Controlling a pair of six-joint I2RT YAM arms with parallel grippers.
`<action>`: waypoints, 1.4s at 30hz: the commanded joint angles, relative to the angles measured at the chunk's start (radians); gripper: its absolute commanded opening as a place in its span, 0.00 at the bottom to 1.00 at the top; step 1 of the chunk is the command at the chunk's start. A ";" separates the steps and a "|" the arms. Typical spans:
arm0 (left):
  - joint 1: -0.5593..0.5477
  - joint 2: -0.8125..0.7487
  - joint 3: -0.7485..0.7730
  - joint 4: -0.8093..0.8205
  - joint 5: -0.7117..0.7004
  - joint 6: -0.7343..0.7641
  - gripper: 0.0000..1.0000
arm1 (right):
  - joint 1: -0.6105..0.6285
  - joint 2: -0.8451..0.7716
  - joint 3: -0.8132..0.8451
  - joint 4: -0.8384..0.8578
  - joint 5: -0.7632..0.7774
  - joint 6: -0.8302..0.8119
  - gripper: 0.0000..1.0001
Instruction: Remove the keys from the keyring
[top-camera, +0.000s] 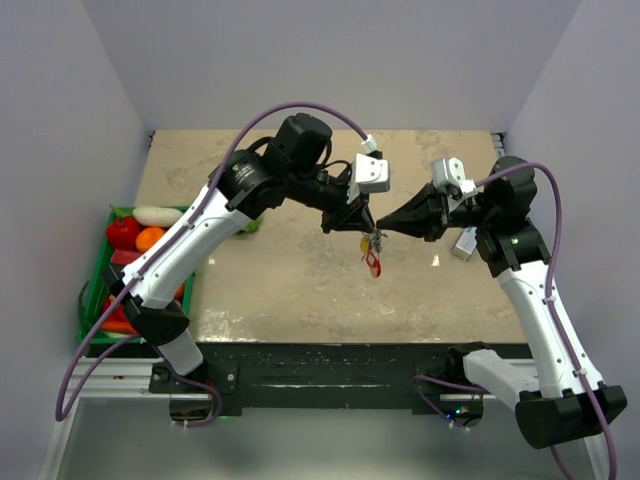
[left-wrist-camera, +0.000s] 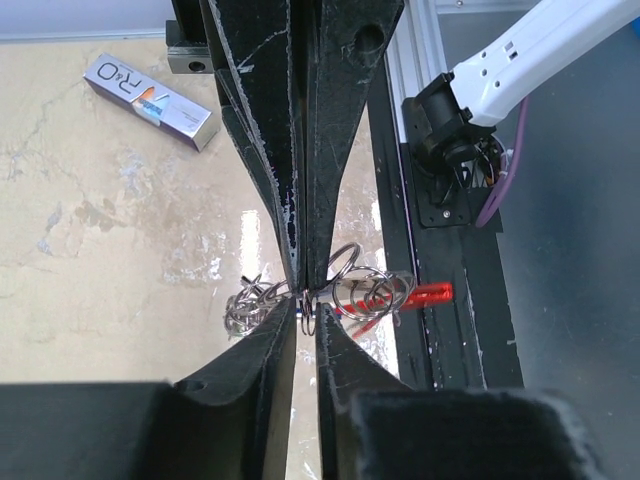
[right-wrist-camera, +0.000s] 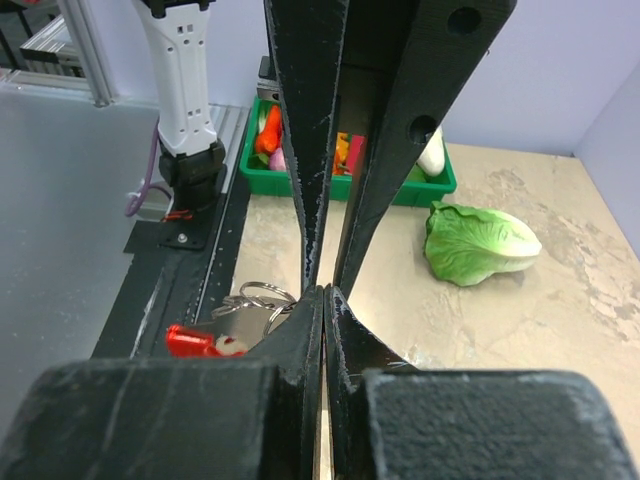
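Both grippers meet tip to tip above the middle of the table. The keyring (top-camera: 373, 240) hangs between them, its silvery rings (left-wrist-camera: 362, 286) and short chain (left-wrist-camera: 248, 306) bunched at the tips. A red fob (top-camera: 374, 264) dangles below, also showing as a red piece (left-wrist-camera: 432, 293) (right-wrist-camera: 193, 342). My left gripper (left-wrist-camera: 305, 318) is closing on a ring wire. My right gripper (right-wrist-camera: 325, 292) is shut tight, its fingers (left-wrist-camera: 345, 150) pinching the same bunch. A flat metal key blade (right-wrist-camera: 228, 326) lies beside the rings (right-wrist-camera: 258, 294). Whether there are other keys in the bunch, I can't tell.
A green crate (top-camera: 95, 290) of vegetables stands at the table's left edge. A lettuce leaf (right-wrist-camera: 480, 243) lies near it. A white-and-blue box (left-wrist-camera: 150, 100) rests on the table at the right. The dark front rail (top-camera: 340, 360) runs along the table's near edge.
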 joint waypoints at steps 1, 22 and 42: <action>-0.007 0.006 0.031 0.023 0.031 -0.006 0.06 | -0.006 -0.025 0.006 0.033 -0.014 -0.007 0.00; -0.094 -0.040 0.016 0.007 -0.318 0.063 0.00 | -0.003 -0.008 0.075 -0.370 0.142 -0.392 0.38; -0.162 0.008 0.031 0.000 -0.377 0.073 0.00 | 0.051 -0.014 0.078 -0.406 0.193 -0.463 0.19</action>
